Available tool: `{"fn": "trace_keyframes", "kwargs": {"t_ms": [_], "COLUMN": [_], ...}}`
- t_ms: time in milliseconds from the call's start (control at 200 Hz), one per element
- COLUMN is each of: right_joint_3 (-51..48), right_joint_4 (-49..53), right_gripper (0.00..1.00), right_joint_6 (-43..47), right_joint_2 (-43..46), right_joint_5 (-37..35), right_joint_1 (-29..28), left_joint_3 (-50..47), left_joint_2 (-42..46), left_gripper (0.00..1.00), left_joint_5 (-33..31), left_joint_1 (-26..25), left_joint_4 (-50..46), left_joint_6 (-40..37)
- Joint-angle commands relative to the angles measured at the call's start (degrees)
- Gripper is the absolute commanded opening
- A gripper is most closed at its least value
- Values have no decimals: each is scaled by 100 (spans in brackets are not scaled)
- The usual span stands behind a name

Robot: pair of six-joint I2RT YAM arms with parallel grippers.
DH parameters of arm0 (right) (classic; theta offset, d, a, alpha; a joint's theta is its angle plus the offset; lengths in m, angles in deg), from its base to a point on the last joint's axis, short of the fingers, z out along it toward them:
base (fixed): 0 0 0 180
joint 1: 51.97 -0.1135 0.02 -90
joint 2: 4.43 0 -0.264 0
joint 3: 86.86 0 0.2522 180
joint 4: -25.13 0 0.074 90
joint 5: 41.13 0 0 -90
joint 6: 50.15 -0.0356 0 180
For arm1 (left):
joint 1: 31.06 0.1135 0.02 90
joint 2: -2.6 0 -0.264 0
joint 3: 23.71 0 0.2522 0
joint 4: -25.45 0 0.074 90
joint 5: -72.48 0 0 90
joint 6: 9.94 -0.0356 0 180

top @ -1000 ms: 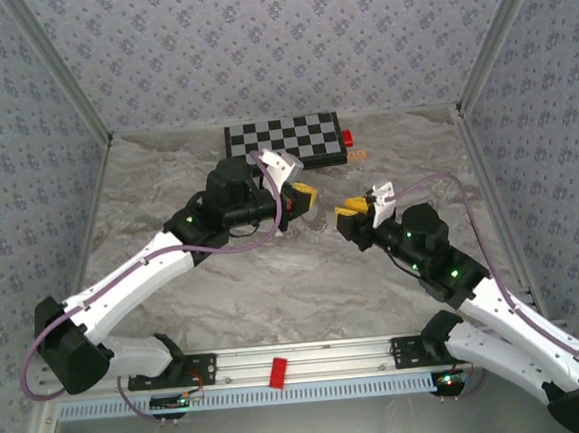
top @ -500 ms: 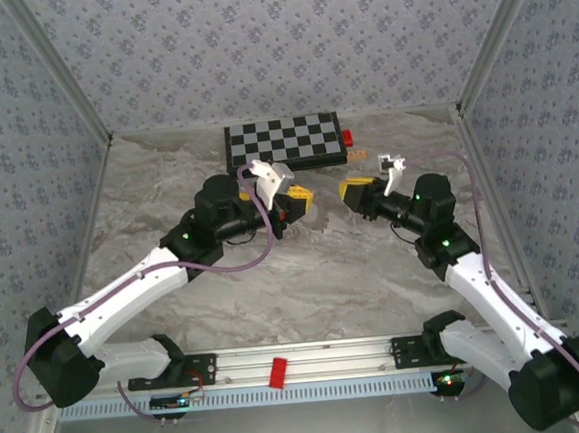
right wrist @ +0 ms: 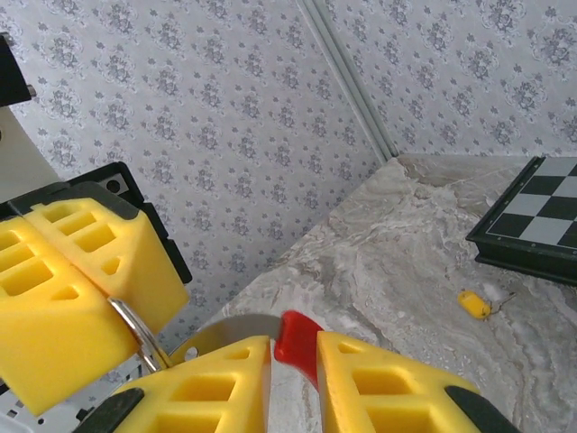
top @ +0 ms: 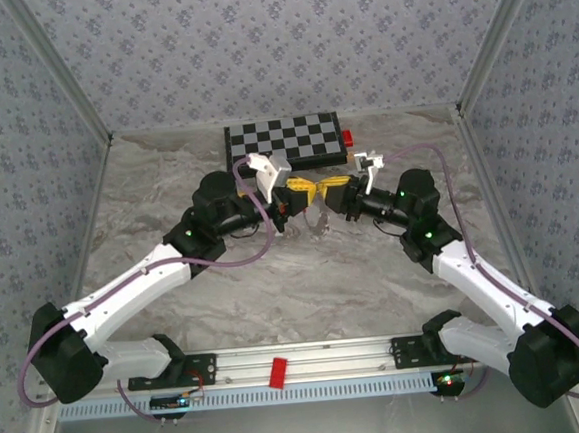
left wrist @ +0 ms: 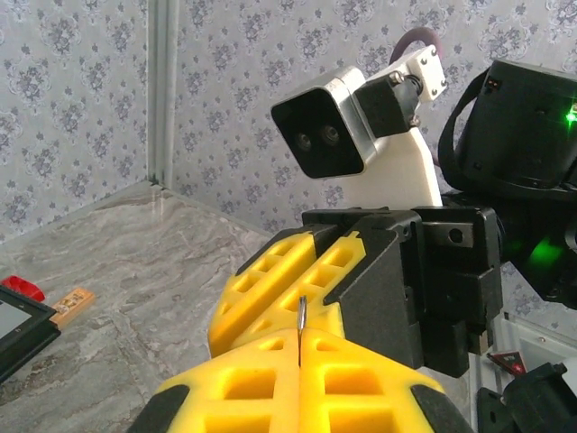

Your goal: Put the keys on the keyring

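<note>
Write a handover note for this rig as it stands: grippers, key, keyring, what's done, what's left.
Left gripper: shut on the keyring, which it holds up off the table.
Right gripper: fingers on either side of the key's red section; I can't tell if the grip is firm.
Key: up at the keyring, between the right gripper's fingers.
Done: ring is up between the two arms.
Left: thread the key onto the ring.

Bright, even, diffuse light with faint soft shadows. Wrist views are crisp at the yellow fingers [left wrist: 236,390], softer beyond them.
</note>
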Motion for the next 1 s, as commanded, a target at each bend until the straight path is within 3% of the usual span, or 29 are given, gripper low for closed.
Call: {"fn": "trace_keyframes", "kwargs": {"t_ms": [0,630,995], "right_joint_3": [227,-148,42], "right_joint_4": [-233,-515,-692], "right_gripper": [21,21,18], "right_joint_6": [156,-94,-179], "right_joint_2": [24,609,480], "right_joint_5": [121,-206,-134], "right_joint_1": [-148,-100,-43], "left_joint_3": [241,95,70], "left_joint_2": [-86,-121,-183], "left_gripper": [0,0,0], "left_joint_5": [143,187,380], "left_joint_1": [8,19,16], "left_joint_4": [328,805,989], "left_joint_6": [119,529,698]}}
